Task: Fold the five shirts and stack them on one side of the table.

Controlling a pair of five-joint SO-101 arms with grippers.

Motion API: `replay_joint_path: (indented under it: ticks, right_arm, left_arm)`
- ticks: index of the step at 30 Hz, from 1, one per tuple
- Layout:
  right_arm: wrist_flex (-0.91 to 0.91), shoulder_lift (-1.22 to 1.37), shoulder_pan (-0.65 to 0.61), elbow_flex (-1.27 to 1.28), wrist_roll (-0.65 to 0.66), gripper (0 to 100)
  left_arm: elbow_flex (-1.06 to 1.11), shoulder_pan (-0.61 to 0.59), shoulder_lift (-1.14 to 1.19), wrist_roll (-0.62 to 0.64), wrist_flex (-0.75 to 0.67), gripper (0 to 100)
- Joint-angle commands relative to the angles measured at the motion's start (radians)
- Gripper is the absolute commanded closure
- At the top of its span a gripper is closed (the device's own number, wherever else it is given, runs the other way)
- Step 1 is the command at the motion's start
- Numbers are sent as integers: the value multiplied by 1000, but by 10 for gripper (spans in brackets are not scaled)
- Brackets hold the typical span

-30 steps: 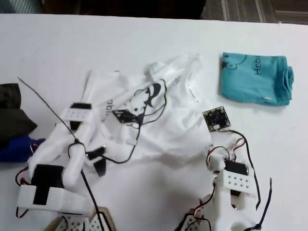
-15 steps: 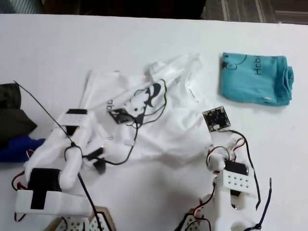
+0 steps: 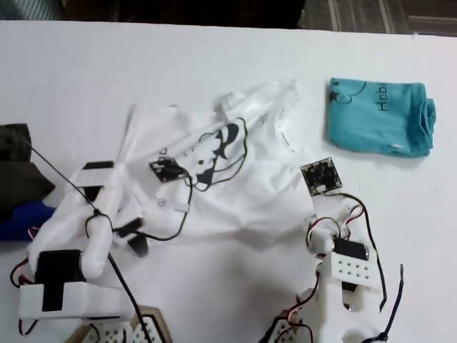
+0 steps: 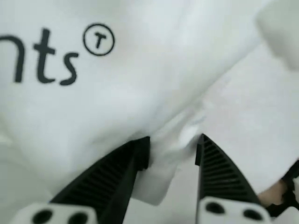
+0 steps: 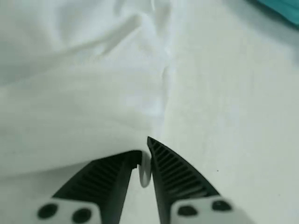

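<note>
The table [image 3: 64, 71] carries everything. The white shirt [image 3: 235, 193] lies spread and rumpled across its middle, print side up, apparently laid out as the one being folded. A folded teal shirt [image 3: 375, 118] sits well apart toward one side, probably the start of the stack. Dark and blue unfolded shirts [image 3: 18, 193] wait bunched at the opposite edge. The right hand [image 5: 145, 158] is clenched on a thin sliver of the white shirt's edge, likely pinning that corner. The left hand [image 4: 170, 147] is released, its jaws apart astride a fold of the hem, seemingly lined up to pinch it.
</note>
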Motion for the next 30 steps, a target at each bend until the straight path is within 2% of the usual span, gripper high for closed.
replay_joint_path:
  ticks: [1, 2, 4, 9, 14, 19, 25, 30]
  right_arm:
    - [-18, -18, -8, -5, 2, 979]
    - [-18, -18, -8, -5, 2, 979]
    - [-18, -18, -8, -5, 2, 979]
    - [-18, -18, -8, -5, -6, 979]
    - [18, -25, -8, -29, -5, 979]
    - [223, -18, -7, -321, -2, 979]
    - [394, -16, -8, -674, 2, 980]
    - [412, -16, -8, -858, 2, 980]
  left_arm:
    - [-36, -40, 5, -32, -58, 928]
    - [-36, -37, 5, -26, -55, 992]
    - [-33, -29, 0, -6, -52, 958]
    - [-54, -29, -3, 8, -37, 975]
    - [-205, -29, -3, 8, 135, 975]
    - [-484, -29, -3, 9, 384, 975]
    - [-842, -29, -3, 86, 617, 975]
    - [-1009, -34, -35, 193, 655, 975]
